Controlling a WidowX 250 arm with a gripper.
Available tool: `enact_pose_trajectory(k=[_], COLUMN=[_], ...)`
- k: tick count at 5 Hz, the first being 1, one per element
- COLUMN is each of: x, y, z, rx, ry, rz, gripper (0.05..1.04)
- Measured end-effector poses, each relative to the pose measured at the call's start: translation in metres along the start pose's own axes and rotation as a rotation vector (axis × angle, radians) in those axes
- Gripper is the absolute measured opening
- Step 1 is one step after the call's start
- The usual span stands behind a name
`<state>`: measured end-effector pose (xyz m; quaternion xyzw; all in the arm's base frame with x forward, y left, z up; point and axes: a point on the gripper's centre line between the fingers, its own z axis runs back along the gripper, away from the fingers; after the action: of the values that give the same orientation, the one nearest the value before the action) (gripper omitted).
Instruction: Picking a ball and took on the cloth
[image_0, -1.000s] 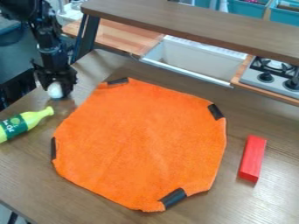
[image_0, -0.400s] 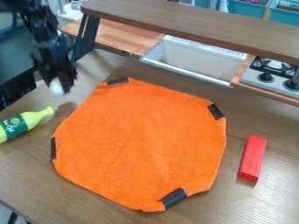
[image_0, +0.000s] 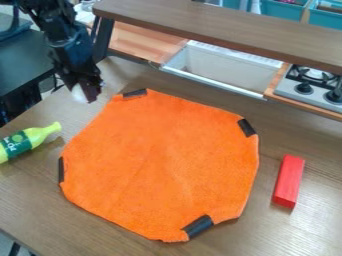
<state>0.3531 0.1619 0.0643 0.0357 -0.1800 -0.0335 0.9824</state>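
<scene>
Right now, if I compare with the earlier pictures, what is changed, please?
The gripper and the white ball in it moved right and slightly up in the view, closer to the orange cloth. The ball was already held and remains so. The cloth, bottle and red block stayed put.

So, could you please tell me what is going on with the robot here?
The robot arm has a white ball in its gripper, held up near the upper left corner of the orange cloth. The ball is not on the cloth yet; putting it there is probably the next step. A yellow-green bottle lies to the left of the cloth, and a red block lies to the right.
</scene>
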Motion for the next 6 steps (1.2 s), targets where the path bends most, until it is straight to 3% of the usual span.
enact_pose_trajectory(k=[1, 2, 3, 4, 6], x=[-0.005, -0.011, -0.020, -0.026, -0.049], y=[-0.043, -0.086, -0.129, -0.149, -0.187], z=[0.008, 0.007, 0.002, -0.002, -0.009], rx=[-0.010, -0.071, -0.085, -0.066, -0.077], ry=[0.004, 0.020, 0.048, 0.056, 0.098], rz=[-0.138, -0.227, -0.296, -0.283, -0.256], gripper=[0.574, 0.574, 0.574, 0.574, 0.574])
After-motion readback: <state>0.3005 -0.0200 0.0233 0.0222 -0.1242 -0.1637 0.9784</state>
